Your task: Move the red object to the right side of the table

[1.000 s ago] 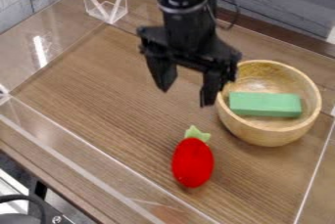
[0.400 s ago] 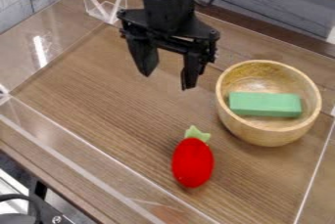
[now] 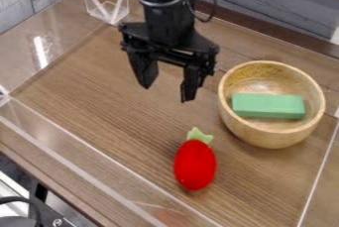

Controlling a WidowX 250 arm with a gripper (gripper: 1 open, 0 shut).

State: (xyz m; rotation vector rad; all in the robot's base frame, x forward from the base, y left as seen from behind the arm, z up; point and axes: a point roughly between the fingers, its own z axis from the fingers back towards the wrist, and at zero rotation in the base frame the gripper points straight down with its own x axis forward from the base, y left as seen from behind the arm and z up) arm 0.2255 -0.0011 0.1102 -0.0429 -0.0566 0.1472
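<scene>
The red object (image 3: 195, 164), a strawberry-shaped toy with a green stem, lies on the brown wood-grain table (image 3: 93, 92) near the front, right of centre. My black gripper (image 3: 166, 79) hangs open above the middle of the table, behind and a little left of the toy, with nothing between its fingers. A clear gap separates the gripper from the toy.
A round wooden bowl (image 3: 273, 122) holding a green rectangular block (image 3: 269, 104) stands at the right, just behind the toy. Low clear acrylic walls (image 3: 54, 142) edge the table. A clear stand (image 3: 106, 6) sits at the back left.
The gripper moved left and back from beside the bowl to the table's middle, then dipped slightly. The toy and the bowl stayed put.
</scene>
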